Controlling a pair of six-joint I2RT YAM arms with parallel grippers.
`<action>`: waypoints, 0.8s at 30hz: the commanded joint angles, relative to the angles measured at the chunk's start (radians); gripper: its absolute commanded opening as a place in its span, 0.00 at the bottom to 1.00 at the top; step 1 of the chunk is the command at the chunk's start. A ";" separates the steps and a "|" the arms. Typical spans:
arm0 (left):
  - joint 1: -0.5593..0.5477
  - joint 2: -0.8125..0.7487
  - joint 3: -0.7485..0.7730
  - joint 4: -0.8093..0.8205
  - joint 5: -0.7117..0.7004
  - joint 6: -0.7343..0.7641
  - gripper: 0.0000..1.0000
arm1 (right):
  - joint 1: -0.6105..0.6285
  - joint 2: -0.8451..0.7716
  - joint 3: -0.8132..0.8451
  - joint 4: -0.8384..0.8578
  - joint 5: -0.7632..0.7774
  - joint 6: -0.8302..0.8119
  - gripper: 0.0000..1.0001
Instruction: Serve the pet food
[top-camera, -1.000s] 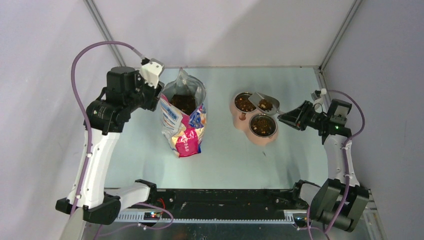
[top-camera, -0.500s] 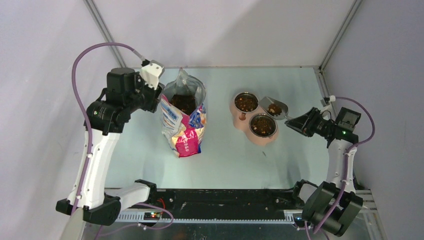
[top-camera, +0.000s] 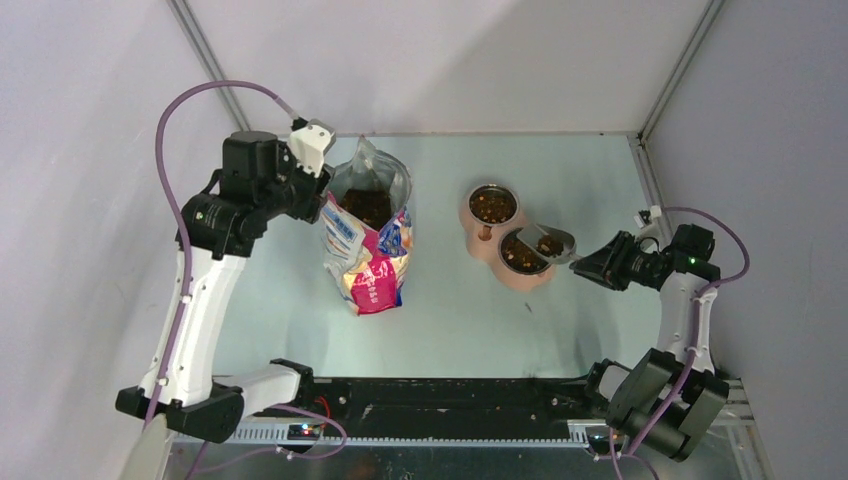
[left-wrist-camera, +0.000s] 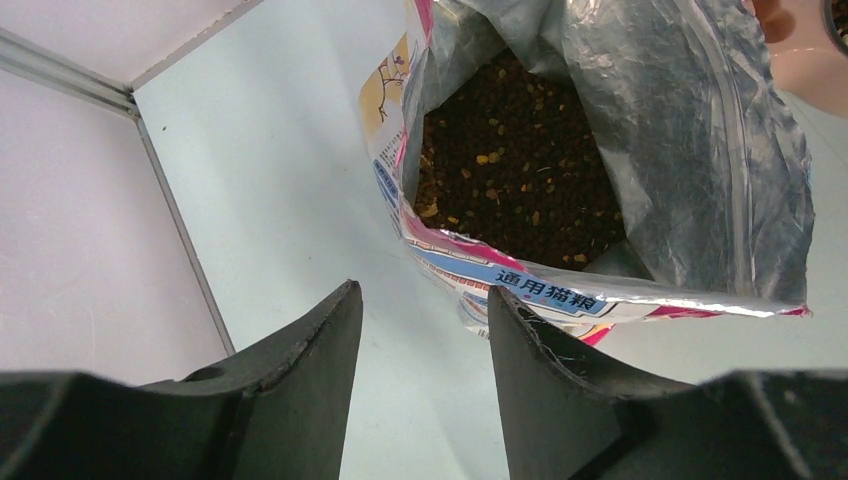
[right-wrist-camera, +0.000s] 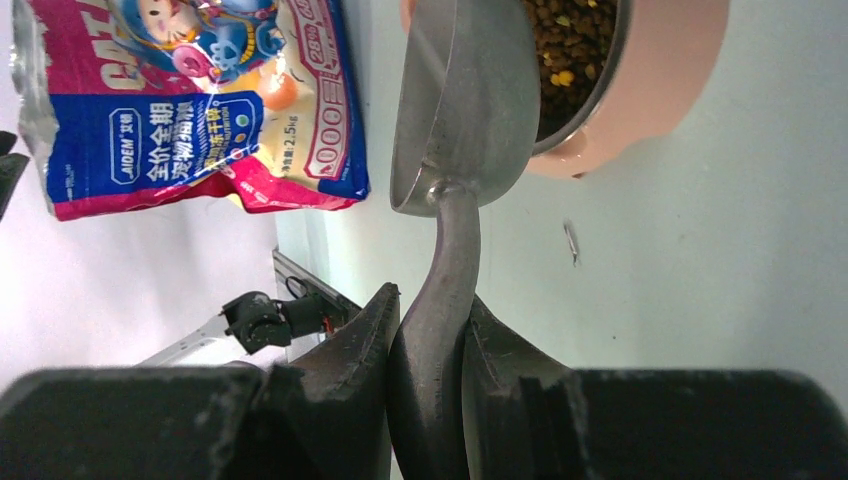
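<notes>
At far left, black two-finger left gripper (top-camera: 322, 198) (left-wrist-camera: 420, 300), poised above the pale blue-green tabletop (top-camera: 450, 310) at the left edge of the bag; jaws apart with nothing clamped between them, tips just short of the bag's near rim in the wrist view, contact impossible to tell. Next, glossy pink, blue and red cartoon-printed bag (top-camera: 370, 265) (left-wrist-camera: 500, 275) (right-wrist-camera: 200, 110), foil-lined, standing upright left of centre, mouth wide open and facing up. Inside the bag, pet food (top-camera: 367, 205) (left-wrist-camera: 520, 170): small dark brown dry kibble pellets with a few tan ones mixed in, a loose mass lying below the rim. Right of centre, well apart from the bag, salmon-pink plastic double feeder (top-camera: 487, 237) (right-wrist-camera: 680, 80), set slantwise, holding two round steel bowls: far bowl (top-camera: 472, 205) and near bowl (top-camera: 503, 258) (right-wrist-camera: 612, 80), each with a layer of the same pellets. Over the right rim of the near bowl, grey metal scoop (top-camera: 556, 240) (right-wrist-camera: 470, 100), tilted, a small heap of pellets visible in it from above; touching the rim or just clear of it, impossible to tell. On the tabletop just in front of the feeder, one small dark speck (top-camera: 528, 305) (right-wrist-camera: 570, 240). At far right, black two-finger right gripper (top-camera: 582, 262) (right-wrist-camera: 432, 300), pointing left, fingers (right-wrist-camera: 370, 330) closed on the scoop's curved handle, pinching it from both sides.
</notes>
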 joint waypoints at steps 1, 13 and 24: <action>0.008 0.007 0.045 0.005 0.025 -0.012 0.56 | -0.004 0.004 0.064 -0.090 0.044 -0.097 0.00; 0.007 0.016 0.043 -0.002 0.033 -0.006 0.56 | 0.070 0.110 0.151 -0.195 0.189 -0.104 0.00; 0.008 0.023 0.034 -0.007 0.053 -0.007 0.56 | 0.226 0.145 0.283 -0.210 0.401 -0.087 0.00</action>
